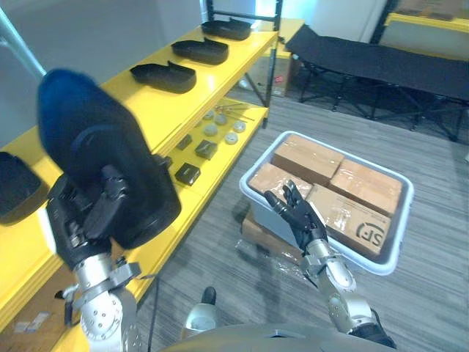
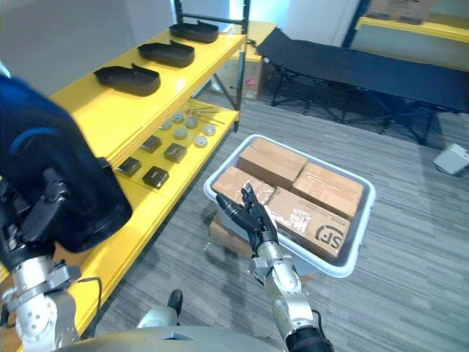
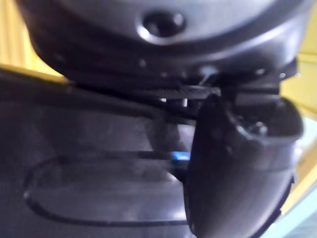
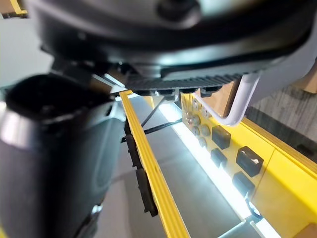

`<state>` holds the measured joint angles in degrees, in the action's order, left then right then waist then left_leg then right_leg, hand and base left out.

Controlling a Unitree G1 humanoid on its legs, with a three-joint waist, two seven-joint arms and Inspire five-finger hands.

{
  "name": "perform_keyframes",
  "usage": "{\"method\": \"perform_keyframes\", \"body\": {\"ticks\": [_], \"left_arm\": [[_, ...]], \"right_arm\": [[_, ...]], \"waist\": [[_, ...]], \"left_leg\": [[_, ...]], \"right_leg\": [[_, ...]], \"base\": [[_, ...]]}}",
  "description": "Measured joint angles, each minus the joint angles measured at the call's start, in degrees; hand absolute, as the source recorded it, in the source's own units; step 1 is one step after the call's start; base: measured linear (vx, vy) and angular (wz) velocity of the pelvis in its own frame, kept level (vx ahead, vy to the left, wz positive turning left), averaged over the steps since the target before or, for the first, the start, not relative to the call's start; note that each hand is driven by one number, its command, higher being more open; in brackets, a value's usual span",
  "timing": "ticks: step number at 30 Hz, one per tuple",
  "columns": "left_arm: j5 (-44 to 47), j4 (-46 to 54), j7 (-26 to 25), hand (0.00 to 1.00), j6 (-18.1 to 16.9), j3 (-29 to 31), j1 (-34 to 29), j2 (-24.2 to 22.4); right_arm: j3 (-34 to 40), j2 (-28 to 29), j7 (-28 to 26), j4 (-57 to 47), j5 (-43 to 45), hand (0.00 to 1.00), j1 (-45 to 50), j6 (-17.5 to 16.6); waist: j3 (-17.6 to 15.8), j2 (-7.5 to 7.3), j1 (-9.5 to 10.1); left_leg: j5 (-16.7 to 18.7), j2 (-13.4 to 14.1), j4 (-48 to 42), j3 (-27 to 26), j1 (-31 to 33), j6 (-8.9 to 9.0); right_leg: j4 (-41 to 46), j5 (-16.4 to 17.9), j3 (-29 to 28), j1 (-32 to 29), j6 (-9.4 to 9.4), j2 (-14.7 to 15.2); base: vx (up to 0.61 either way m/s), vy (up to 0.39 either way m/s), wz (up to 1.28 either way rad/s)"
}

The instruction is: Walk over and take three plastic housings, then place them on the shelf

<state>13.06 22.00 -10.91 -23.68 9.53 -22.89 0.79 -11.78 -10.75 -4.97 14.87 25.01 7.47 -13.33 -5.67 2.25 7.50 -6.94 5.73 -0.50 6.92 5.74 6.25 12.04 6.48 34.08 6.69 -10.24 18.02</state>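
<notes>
The left arm rises from the lower left with its forearm near upright. The left hand (image 1: 82, 220) is lifted at the front edge of the yellow metal shelf (image 1: 146, 110). Its fingers (image 1: 113, 192) are curled over the lower part of a large rounded black plastic housing (image 1: 102, 147) and are clamped on it. The housing stands on end above the hand, clear of the shelf's top board. In the left wrist view the thumb (image 3: 237, 163) presses flat against the housing's dark surface.

The right arm reaches forward from the lower right. The right hand (image 1: 299, 214) has its fingers straight and spread apart, and it holds nothing. It hovers over the near left rim of a pale grey plastic tub (image 1: 385, 265), which holds brown cardboard boxes (image 1: 306, 158).

Three more black shell-shaped housings (image 1: 163, 76) lie in a row along the top board, running toward its far end and well apart from the held one. On the lower board are small black square blocks (image 1: 187, 174), with round silver pieces (image 1: 220, 126) beyond them. A black folding cot (image 1: 381, 62) stands on the grey floor behind the tub.
</notes>
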Motion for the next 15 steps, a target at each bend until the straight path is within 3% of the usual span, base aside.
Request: {"method": "perform_keyframes", "body": {"ticks": [6,9,14,15], "left_arm": [[-0.28,-0.03,-1.02,0.00,0.01,-0.75,-0.01,-0.05],[-0.17,-0.25,-1.42,0.00,-0.02,-0.43,-0.86,-0.12],[0.07,-0.25,-0.13,0.00,-0.02,2.07,-2.16,-0.11],[0.34,-0.25,0.64,0.00,-0.02,3.29,-2.09,-0.05]], "right_arm": [[-0.02,-0.37,-1.85,0.00,-0.55,1.00,-1.18,-0.27],[-0.10,-0.20,-1.80,-0.09,-0.54,1.00,-1.69,-2.16],[-0.29,2.24,-0.21,-1.17,-0.77,1.00,-1.78,-2.31],[-0.48,2.84,0.54,-1.72,-2.09,1.00,-2.27,-2.57]], "waist": [[-1.72,0.69,0.28],[-3.04,0.81,0.45],[-4.02,-1.38,1.84],[-4.30,-2.34,2.03]], "left_leg": [[-1.10,-0.11,-1.53,1.15,0.66,0.44],[-0.52,-0.10,-2.08,1.16,0.68,0.23],[1.98,-1.76,-5.36,1.10,2.10,0.37],[3.53,-3.09,-7.82,1.03,3.24,-0.05]], "right_leg": [[2.71,2.75,0.60,0.98,0.35,-0.30],[3.05,4.08,1.67,1.88,0.37,-0.23],[3.20,4.78,1.74,2.40,-0.71,1.63],[3.66,5.08,1.62,2.45,-1.13,2.87]], "base": [[-0.02,-0.047,0.31],[-0.09,-0.005,0.21],[0.00,0.054,0.06],[0.06,0.115,0.11]]}}
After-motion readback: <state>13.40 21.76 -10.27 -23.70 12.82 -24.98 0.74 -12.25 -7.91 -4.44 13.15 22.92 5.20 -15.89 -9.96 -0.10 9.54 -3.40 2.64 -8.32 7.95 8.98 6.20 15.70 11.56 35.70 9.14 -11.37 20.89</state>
